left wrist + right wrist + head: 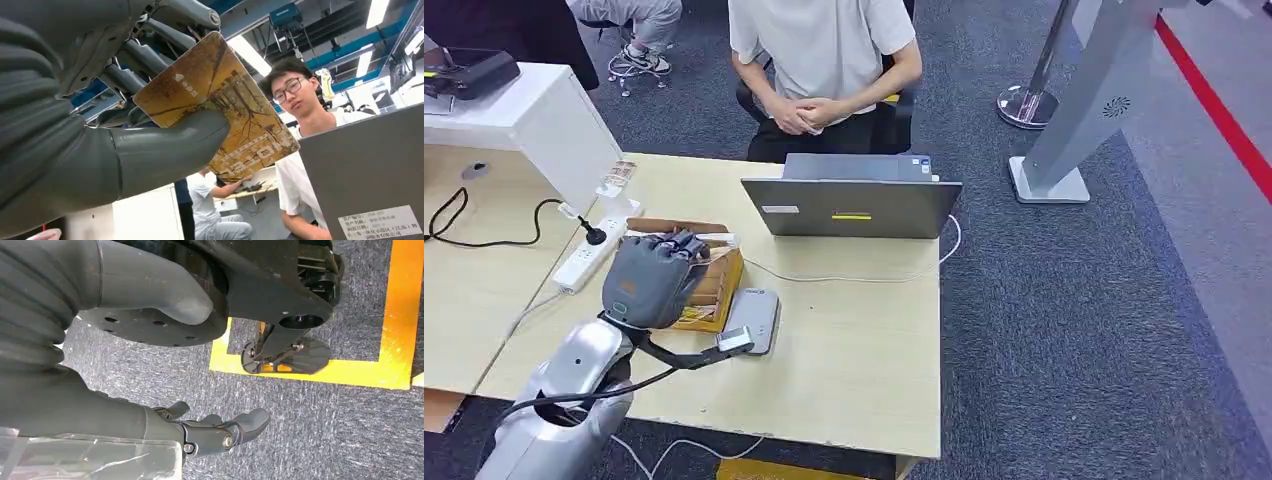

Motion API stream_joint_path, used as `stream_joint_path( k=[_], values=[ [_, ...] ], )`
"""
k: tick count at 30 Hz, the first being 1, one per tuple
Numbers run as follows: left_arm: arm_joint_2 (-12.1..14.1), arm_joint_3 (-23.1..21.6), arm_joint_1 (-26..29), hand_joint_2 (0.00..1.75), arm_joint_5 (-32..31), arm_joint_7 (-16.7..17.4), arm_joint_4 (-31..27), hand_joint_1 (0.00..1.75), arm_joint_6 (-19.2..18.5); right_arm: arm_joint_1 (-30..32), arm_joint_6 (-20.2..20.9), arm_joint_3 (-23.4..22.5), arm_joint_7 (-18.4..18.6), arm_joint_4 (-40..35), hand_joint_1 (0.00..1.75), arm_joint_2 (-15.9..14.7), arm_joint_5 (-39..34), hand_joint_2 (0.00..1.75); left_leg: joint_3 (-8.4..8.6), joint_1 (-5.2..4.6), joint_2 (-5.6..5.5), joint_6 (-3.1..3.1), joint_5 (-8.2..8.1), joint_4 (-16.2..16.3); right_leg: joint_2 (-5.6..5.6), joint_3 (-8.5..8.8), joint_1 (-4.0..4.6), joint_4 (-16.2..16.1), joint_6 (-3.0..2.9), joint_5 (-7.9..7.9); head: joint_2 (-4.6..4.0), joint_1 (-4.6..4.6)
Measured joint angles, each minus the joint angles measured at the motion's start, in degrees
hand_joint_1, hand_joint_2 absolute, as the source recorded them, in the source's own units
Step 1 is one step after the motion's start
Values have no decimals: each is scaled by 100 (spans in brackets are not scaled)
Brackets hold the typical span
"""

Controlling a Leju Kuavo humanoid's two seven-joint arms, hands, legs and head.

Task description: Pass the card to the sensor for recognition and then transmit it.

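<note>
Left hand [649, 275] pinches the card [215, 107] between thumb and fingers, over the card box [714, 285]. I judge the sensor [752, 318] lies just right and nearer. Right hand [220, 432] hangs slack, holding nothing, well apart.

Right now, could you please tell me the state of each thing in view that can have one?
Brown-and-gold printed card: pinched in the left hand, lifted off the table.
Right hand: empty, fingers loosely curled, hanging over the floor.
Grey laptop: lid open, facing the seated person.
Grey card sensor: flat on the table, nothing on it.
Brown cardboard box: open-topped.
White power strip: one plug in.
</note>
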Motion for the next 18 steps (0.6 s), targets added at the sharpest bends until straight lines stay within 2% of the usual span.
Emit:
stream_joint_path(
  k=[2, 5, 9, 18],
  values=[
    [-13, -37, -1, 175, -35, 70, 26, 175, -101, -1, -2, 0, 0, 0, 0, 0, 0, 175, 0, 0, 0, 0, 0, 0, -1, 0, 0, 0, 0, 0, 0, 0],
    [-26, -68, -13, 175, -96, 260, 120, 175, -484, 0, -33, -9, 11, 0, 0, 0, -4, 175, 0, 0, 1, 0, 0, 0, 0, -2, 0, 0, 0, 0, 0, 0],
    [-74, -140, -114, 175, -83, 348, 374, 175, -824, -2, -46, -20, 17, 0, 0, 0, -17, 175, 0, 0, 0, 0, 0, 0, -1, -2, 0, 0, 0, 0, 0, 0],
    [-155, -321, -239, 175, -90, 407, 728, 175, -960, 1, -44, -20, 52, 0, 0, 0, -17, 175, 0, 0, 0, 0, 0, 1, 1, -3, 0, 0, 0, 0, 0, -2]
  ],
)
